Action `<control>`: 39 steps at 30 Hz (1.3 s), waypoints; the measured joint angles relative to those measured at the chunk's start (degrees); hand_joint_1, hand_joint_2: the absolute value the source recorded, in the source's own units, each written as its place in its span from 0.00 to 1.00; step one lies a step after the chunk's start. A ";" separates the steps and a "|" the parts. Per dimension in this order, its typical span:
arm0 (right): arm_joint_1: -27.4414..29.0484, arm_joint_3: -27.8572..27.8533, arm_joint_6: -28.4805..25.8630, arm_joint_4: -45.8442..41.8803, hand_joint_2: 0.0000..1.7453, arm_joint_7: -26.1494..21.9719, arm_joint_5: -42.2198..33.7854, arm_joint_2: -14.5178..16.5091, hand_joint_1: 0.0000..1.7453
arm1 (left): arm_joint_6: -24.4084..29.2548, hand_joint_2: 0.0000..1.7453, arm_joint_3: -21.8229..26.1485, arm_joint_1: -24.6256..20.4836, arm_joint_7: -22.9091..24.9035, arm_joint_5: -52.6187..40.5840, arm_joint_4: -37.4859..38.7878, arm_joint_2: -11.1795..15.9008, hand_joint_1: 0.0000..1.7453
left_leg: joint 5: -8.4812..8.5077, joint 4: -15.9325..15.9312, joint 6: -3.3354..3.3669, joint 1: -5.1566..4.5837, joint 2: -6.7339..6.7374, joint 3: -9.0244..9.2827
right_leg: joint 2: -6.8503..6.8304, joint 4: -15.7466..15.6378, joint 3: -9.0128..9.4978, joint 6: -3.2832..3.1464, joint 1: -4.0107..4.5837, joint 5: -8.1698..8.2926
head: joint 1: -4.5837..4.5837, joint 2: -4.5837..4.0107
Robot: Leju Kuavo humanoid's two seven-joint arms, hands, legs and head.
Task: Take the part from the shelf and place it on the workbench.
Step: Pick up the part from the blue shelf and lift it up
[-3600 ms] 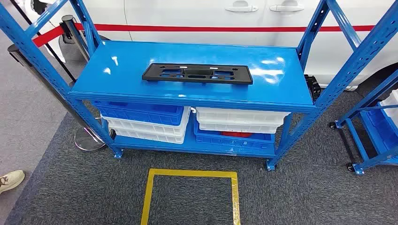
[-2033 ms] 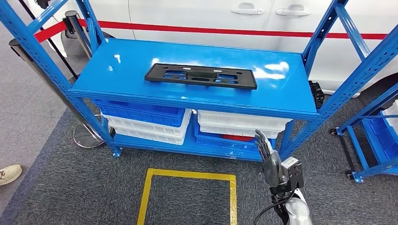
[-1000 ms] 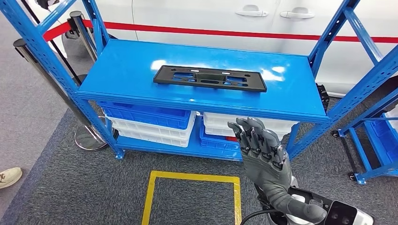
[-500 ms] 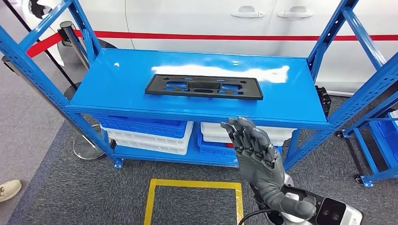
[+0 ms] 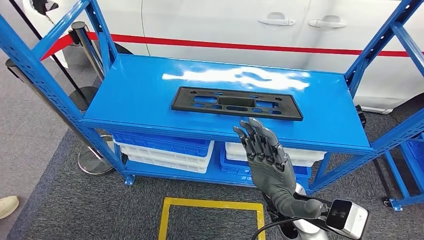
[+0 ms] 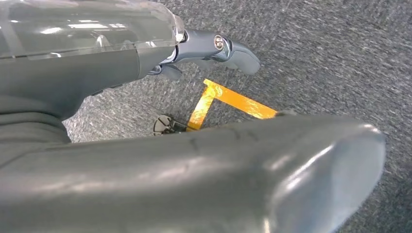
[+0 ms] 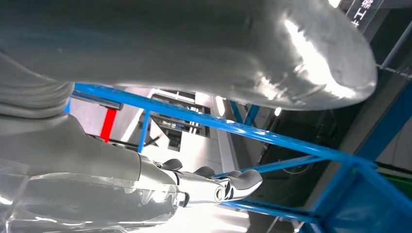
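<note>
A long black plastic part (image 5: 236, 103) with several cut-outs lies flat on the blue shelf (image 5: 135, 90), a little right of its middle. My right hand (image 5: 267, 162) is raised in front of the shelf's front edge, just below the part, upright with fingers spread and nothing in it. The right wrist view has that hand (image 7: 160, 102) large against blue shelf beams. My left hand (image 6: 160, 131) hangs over grey carpet in the left wrist view, holding nothing, fingers loosely extended.
Blue and white crates (image 5: 167, 150) are stacked under the shelf. Blue uprights (image 5: 45, 75) frame it on both sides. A white car (image 5: 250, 25) stands behind. A yellow tape square (image 5: 210, 217) marks the carpet. A stanchion base (image 5: 95, 161) and a person's shoe (image 5: 7, 206) are left.
The camera has moved closer to the shelf. My right hand came up from below and has risen towards the shelf's front edge, fingers staying spread. The part has not moved on the shelf.
</note>
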 joint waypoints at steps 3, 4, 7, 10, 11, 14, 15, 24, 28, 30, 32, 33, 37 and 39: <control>-0.03 0.01 0.10 0.79 0.00 -0.02 -0.11 -0.13 0.00 | 0.03 0.00 0.00 0.10 0.07 -0.14 0.04 -0.20 0.00 | -1.53 -0.12 0.26 -0.86 0.87 2.00 | -1.40 -8.49 1.82 -2.35 1.52 6.92 | -0.04 0.00; -0.10 0.01 0.04 0.94 0.00 -0.02 -0.08 -0.13 0.00 | 0.04 0.00 0.00 0.15 0.07 -0.17 0.09 -0.33 0.00 | -1.98 -0.18 0.21 -1.07 1.15 2.51 | -2.60 -11.81 2.82 -3.27 2.19 8.57 | -0.12 0.00; -0.33 0.02 -0.66 1.26 0.00 -0.04 0.35 -0.16 0.00 | 0.09 0.00 0.01 0.06 0.05 -0.20 0.22 -0.50 0.00 | -2.49 -0.44 -0.51 -1.30 2.25 3.40 | -3.93 -15.63 3.82 -4.41 3.20 9.59 | -0.16 0.01; -0.42 0.00 -1.65 1.55 0.00 -0.05 0.94 -0.19 0.00 | 0.04 0.00 0.02 -0.05 -0.04 -0.30 0.23 -0.44 0.00 | -3.02 1.82 -1.34 -1.22 1.71 3.24 | -2.69 -16.94 5.57 -4.64 2.43 10.11 | -0.19 0.01; -0.49 0.00 -1.71 1.59 0.00 -0.07 0.98 -0.18 0.00 | 0.03 0.00 0.01 -0.08 -0.04 -0.39 0.23 -0.43 0.00 | -3.93 4.40 -1.55 -1.04 1.08 1.96 | -2.45 -17.20 6.13 -4.69 2.15 10.02 | -0.23 0.01; -0.50 0.01 -1.73 1.96 0.00 -0.07 1.04 -0.17 0.00 | 0.03 0.00 0.01 0.01 -0.05 -0.55 0.22 -0.31 0.00 | -8.03 14.05 -2.38 -0.29 0.25 -4.29 | -1.66 -17.25 6.88 -4.62 1.86 9.29 | -0.31 0.00; -0.46 0.01 -1.77 2.12 0.00 -0.06 1.07 -0.17 0.00 | 0.04 0.00 0.01 0.09 -0.05 -0.55 0.22 -0.23 0.00 | -8.13 15.08 -2.67 -0.08 0.26 -5.58 | -1.37 -17.20 7.17 -4.47 1.74 9.00 | -0.31 -0.01; -0.26 0.55 -3.30 2.89 0.00 -0.01 3.44 -0.22 0.00 | 0.10 0.00 0.36 0.17 -0.38 -0.82 0.31 0.15 0.00 | 1.16 0.10 -1.23 0.08 0.28 -1.49 | -0.70 -15.91 8.93 -1.39 0.96 6.03 | -0.34 0.00; 0.00 1.46 -3.96 3.37 0.00 -0.07 5.08 -0.67 0.00 | -0.02 0.00 0.57 0.24 -0.58 -1.40 0.31 0.30 0.00 | 0.69 -0.27 0.03 0.17 0.14 -0.66 | -0.53 -5.63 3.49 -0.28 0.67 1.37 | -0.07 0.01; 0.42 1.98 -4.36 4.21 0.00 -0.05 6.30 -1.22 0.00 | -0.04 0.00 0.69 0.35 -0.64 -1.73 0.31 0.33 0.00 | 0.15 -0.26 0.22 0.08 -0.06 -0.12 | -0.51 -0.03 -0.43 -0.12 0.65 0.49 | -0.04 0.01; 0.53 2.66 -4.85 5.29 0.00 -0.04 7.43 -1.77 0.00 | 0.11 0.00 0.83 0.49 -0.64 -1.92 0.31 0.33 0.00 | -0.52 -0.26 0.15 -0.04 -0.32 0.84 | -0.45 -2.48 -0.47 -0.50 0.75 4.08 | -0.04 0.00; 0.42 3.07 -5.10 5.93 0.00 -0.04 7.92 -1.99 0.00 | 0.26 0.00 0.90 0.52 -0.59 -1.96 0.31 0.31 0.00 | -0.92 -0.28 0.07 -0.10 -0.44 1.40 | -0.33 -6.42 0.89 -0.98 0.91 6.90 | -0.04 0.00; -1.12 4.81 -5.92 9.39 0.25 0.07 9.37 -2.46 0.00 | 1.02 0.00 1.41 0.45 -0.20 -1.87 0.35 0.07 0.00 | -1.89 -0.63 -0.84 -0.24 -0.62 2.40 | 0.03 -15.27 4.70 -2.45 1.64 10.04 | 0.02 0.01; -2.42 5.80 -6.68 11.26 0.75 0.37 10.55 -2.48 0.00 | 1.27 0.00 1.83 0.37 -0.25 -1.79 0.35 0.11 0.00 | -2.14 -0.97 -1.47 -0.17 -0.52 2.74 | 0.05 -16.28 5.19 -2.69 1.46 9.97 | 0.08 0.01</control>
